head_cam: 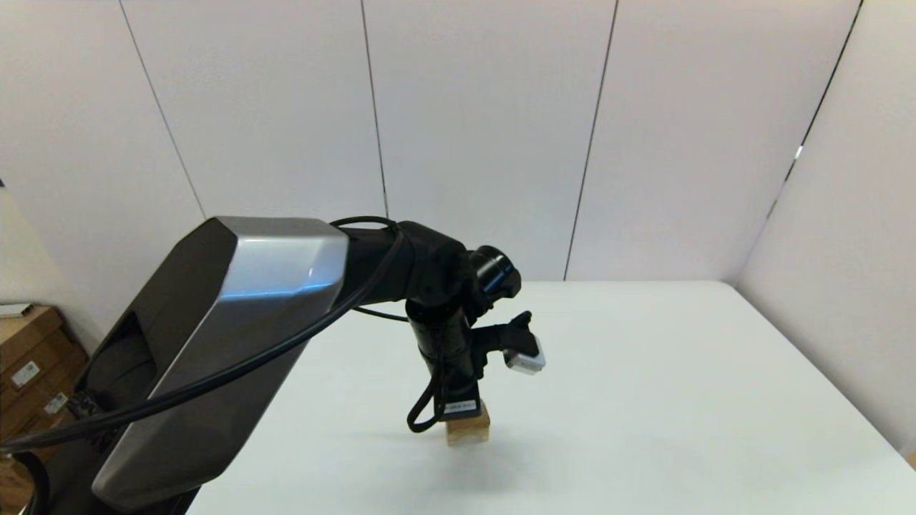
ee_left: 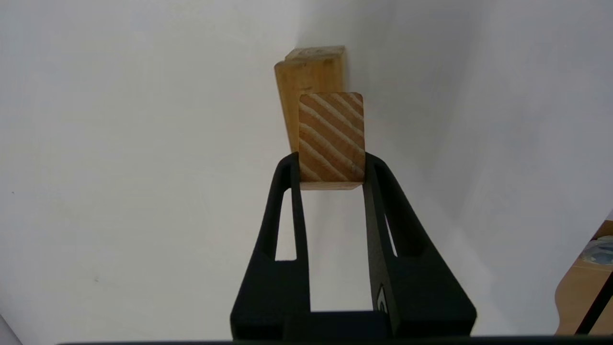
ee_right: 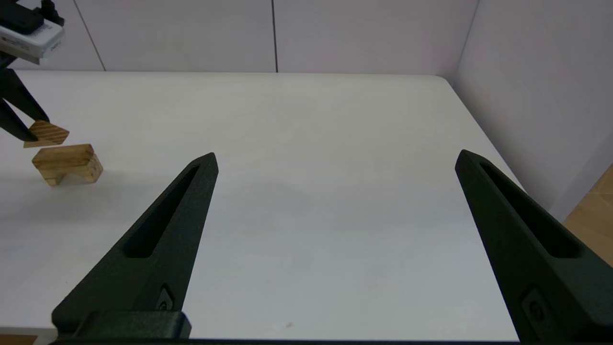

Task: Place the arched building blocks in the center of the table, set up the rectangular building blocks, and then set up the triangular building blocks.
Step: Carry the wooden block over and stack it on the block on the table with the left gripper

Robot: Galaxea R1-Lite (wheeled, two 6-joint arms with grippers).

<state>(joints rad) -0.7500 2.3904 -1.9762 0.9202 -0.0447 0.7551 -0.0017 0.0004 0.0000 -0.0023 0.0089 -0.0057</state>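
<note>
Pinching a small striped wooden block (ee_left: 331, 138), the left hand (ee_left: 331, 165) points down over the middle of the white bench (head_cam: 644, 400). Its two black fingers (ee_left: 287, 201) press against the block's opposite sides, and the block's grain shows as slanted light and dark bands. In the right wrist view this held block (ee_right: 46, 133) looks like a small wedge, hanging just above a bigger block with a clear gap between the two.

Directly below it sits the arched block (ee_right: 67, 164), a chunky light-brown piece resting on the bench with its notch facing down, so it stands on two short legs. In the left wrist view the arched block (ee_left: 306, 72) shows beyond the held piece, partly hidden by it. In the head view the left arm reaches in from the left side and covers most of the stack, leaving only a bit of pale wood (head_cam: 469, 431) showing under the wrist. Whether a thin flat slab lies on top of the arched block cannot be told from these views.

The right hand (ee_right: 335, 160) hovers high over the bench, well apart from the blocks and toward the robot's right. Its fingers (ee_right: 158, 239) are spread wide with nothing between them.
</note>
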